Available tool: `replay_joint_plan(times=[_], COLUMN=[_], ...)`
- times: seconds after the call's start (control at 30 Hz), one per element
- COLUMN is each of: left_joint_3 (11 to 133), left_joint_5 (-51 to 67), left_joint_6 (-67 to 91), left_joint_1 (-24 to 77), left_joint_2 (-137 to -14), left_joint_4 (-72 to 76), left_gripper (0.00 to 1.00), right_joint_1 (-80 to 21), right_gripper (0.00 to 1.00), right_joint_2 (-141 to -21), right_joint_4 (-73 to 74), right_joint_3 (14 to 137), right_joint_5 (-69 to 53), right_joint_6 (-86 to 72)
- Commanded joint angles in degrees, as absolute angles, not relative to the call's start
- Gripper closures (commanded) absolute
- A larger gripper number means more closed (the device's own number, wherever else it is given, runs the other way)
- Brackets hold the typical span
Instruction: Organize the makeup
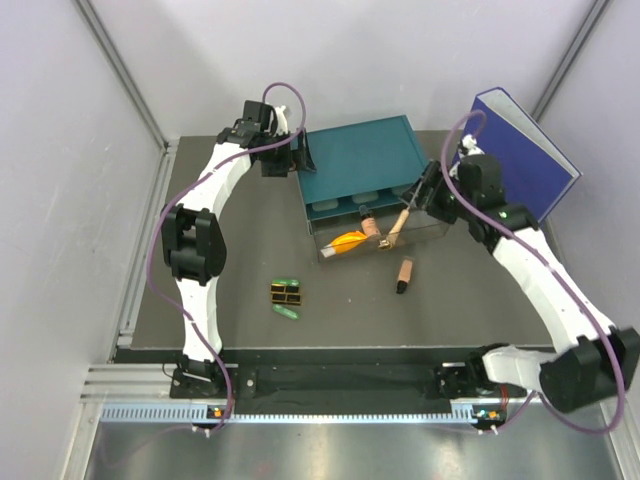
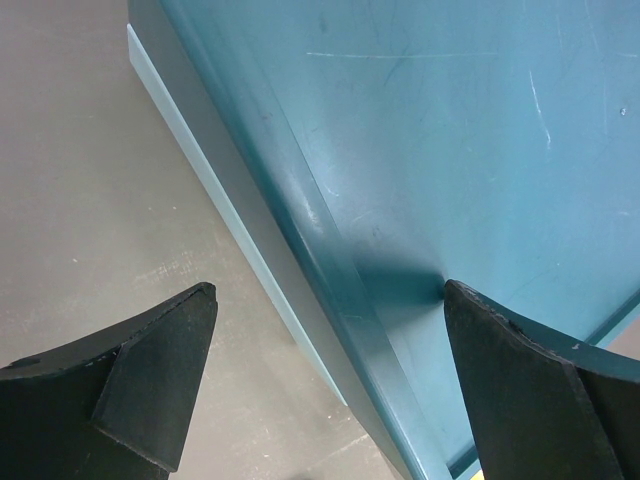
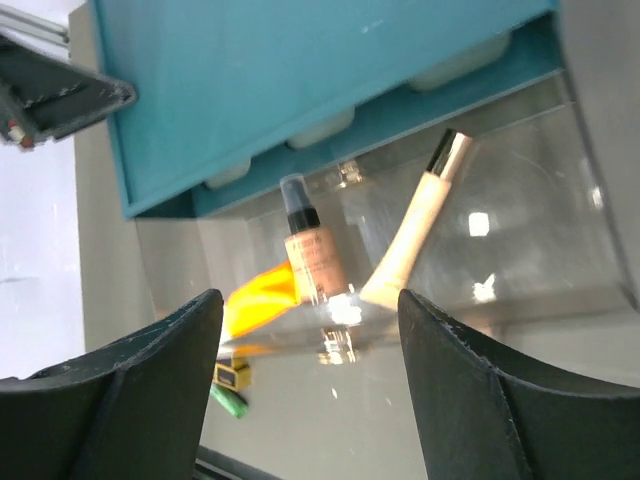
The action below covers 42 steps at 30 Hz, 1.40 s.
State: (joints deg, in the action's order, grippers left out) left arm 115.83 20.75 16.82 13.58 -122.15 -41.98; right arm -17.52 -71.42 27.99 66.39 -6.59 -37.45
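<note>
A clear drawer (image 1: 436, 232) stands pulled out in front of the teal drawer box (image 1: 360, 155). In it lie an orange tube (image 1: 348, 243), a brown bottle (image 1: 369, 225) and a tan tube (image 1: 398, 222). On the table lie a brown stick (image 1: 404, 274), black-and-gold cases (image 1: 287, 294) and green capsules (image 1: 286, 312). My right gripper (image 1: 425, 195) hangs open and empty above the drawer's right part; its view (image 3: 310, 330) shows the bottle (image 3: 315, 255), tan tube (image 3: 415, 225) and orange tube (image 3: 255, 295). My left gripper (image 1: 300, 155) is open, astride the box's left edge (image 2: 330, 290).
A big blue binder (image 1: 525, 150) stands at the back right, close behind the right arm. Grey walls close in the table at the back and both sides. The loose pieces lie between the two arms.
</note>
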Motion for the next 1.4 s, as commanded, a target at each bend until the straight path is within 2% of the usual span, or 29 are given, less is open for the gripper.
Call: replay_joint_plan(times=[0.0,0.23,0.5,0.93,1.07,1.1,1.17,1.2,1.3,1.37], left_joint_3=[116.54,117.34,109.34,102.58,101.34,101.25,100.9,100.9,101.25,101.77], left_joint_5=[17.75,16.96,17.58,18.28,18.02,17.84,17.58,17.4,17.05,16.96], left_joint_6=[14.59,12.83,13.01,11.87,11.6,11.6,11.51,11.43,11.34,11.42], left_joint_1=[13.36,13.36,13.36,13.45,13.36,13.45,13.45,13.45,13.36,13.45], left_joint_2=[-124.28,-124.54,-121.2,-118.92,-117.95,-117.78,-117.51,-117.42,-117.33,-117.33], left_joint_4=[-44.38,-45.88,-41.66,-38.94,-38.67,-38.76,-38.85,-38.93,-39.64,-39.99], left_gripper=[0.01,0.01,0.01,0.01,0.01,0.01,0.01,0.01,0.01,0.01], right_joint_1=[-18.19,-19.86,-27.59,-38.22,-40.43,-40.86,-41.83,-42.1,-43.41,-44.21], right_gripper=[0.3,0.32,0.35,0.36,0.4,0.59,0.7,0.79,0.94,0.98], right_joint_2=[-64.08,-58.98,-60.02,-81.1,-85.69,-86.22,-86.84,-86.84,-85.7,-83.85], right_joint_4=[34.62,34.46,27.34,14.15,14.06,14.06,14.76,15.2,17.31,18.97], right_joint_3=[62.24,51.08,40.61,40.69,41.83,41.92,42.19,42.01,41.4,40.43], right_joint_5=[-3.08,-2.2,4.38,23.63,29.78,30.06,30.76,30.67,30.85,30.76], right_joint_6=[-33.05,-31.29,-34.36,-36.04,-37.44,-37.62,-37.97,-38.06,-38.67,-39.02])
